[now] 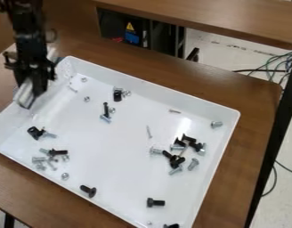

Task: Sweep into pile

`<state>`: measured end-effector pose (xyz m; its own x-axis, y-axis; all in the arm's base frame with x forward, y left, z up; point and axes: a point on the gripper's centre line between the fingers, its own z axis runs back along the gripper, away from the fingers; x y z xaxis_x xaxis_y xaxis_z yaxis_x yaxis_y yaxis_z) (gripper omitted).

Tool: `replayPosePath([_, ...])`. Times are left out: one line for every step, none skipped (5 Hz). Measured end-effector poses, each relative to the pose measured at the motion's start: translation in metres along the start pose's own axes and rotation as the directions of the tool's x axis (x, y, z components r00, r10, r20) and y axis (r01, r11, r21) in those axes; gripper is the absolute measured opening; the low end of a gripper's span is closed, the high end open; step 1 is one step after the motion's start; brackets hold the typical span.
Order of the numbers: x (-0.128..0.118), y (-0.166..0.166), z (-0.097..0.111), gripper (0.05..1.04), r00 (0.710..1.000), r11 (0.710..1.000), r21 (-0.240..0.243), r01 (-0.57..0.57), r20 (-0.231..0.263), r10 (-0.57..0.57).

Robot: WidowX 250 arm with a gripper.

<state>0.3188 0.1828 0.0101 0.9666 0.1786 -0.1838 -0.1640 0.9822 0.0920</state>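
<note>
The jaws of my gripper (30,83) hang near the view's upper left, over the side wall of the white tray (130,178), and I cannot tell whether they stand apart or together. A pale silvery piece (23,94), blurred, shows right at their lower end. The tray sits on the brown desk (255,129), and the hardware I am to sweep lies scattered inside it. The thickest cluster, black bolts (176,161) mixed with silver bolts (193,164), is toward the right side, with a lone silver bolt (216,124) farther up by the right wall. Toward the lower left I have a smaller group around a black bolt (57,152), and just above it a black piece (35,132) beside a silver screw (49,135). Near the top wall a black fitting (117,95) lies among silver nuts (127,93). Two thin screws lie near the middle, one higher (174,111), one lower (149,132). Cables (285,67) run over the pale floor (232,46) at the right.
</note>
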Motion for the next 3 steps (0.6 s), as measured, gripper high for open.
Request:
replayPosePath([0.0,0.015,-0.025,0.364,0.995,0.999,0.031,0.011,-0.095,-0.008])
replayPosePath([0.006,0.01,-0.04,0.364,0.995,0.993,0.085,0.083,-0.066,-0.078])
replayPosePath([0.003,-0.005,-0.054,0.364,0.982,0.976,0.109,0.19,-0.031,-0.188])
